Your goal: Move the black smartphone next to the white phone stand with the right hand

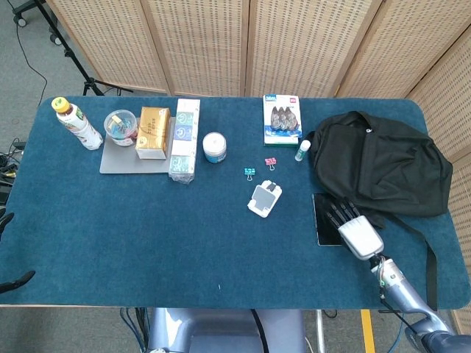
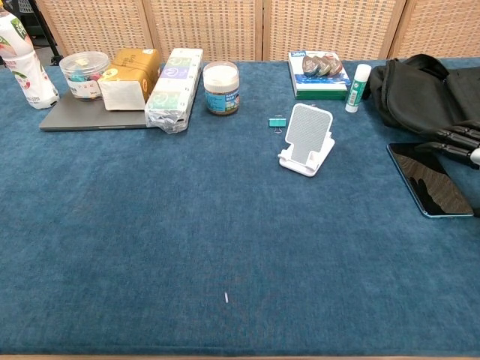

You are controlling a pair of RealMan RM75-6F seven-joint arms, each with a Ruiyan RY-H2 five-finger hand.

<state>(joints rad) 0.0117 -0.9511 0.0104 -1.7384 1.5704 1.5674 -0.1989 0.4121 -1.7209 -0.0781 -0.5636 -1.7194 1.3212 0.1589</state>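
Blue felt covers the whole table (image 1: pixel 147 243), and the biggest thing on it is a black backpack (image 1: pixel 379 162) slumped at the right end. Next down, a grey laptop (image 1: pixel 121 162) at the back left has a yellow box (image 1: pixel 152 132) and a plastic tub (image 1: pixel 120 125) on it. The right robot hand (image 1: pixel 352 228) sits over the near right part of the black smartphone (image 1: pixel 324 219), fingers (image 2: pixel 454 139) stretched out and apart, holding nothing. The phone lies flat, well apart from the white phone stand (image 1: pixel 264 198) to its left. Left robot hand is just visible at the far left edge. Tiny stuff: a green binder clip (image 1: pixel 249 172) and a pink one (image 1: pixel 270 161) behind the stand.
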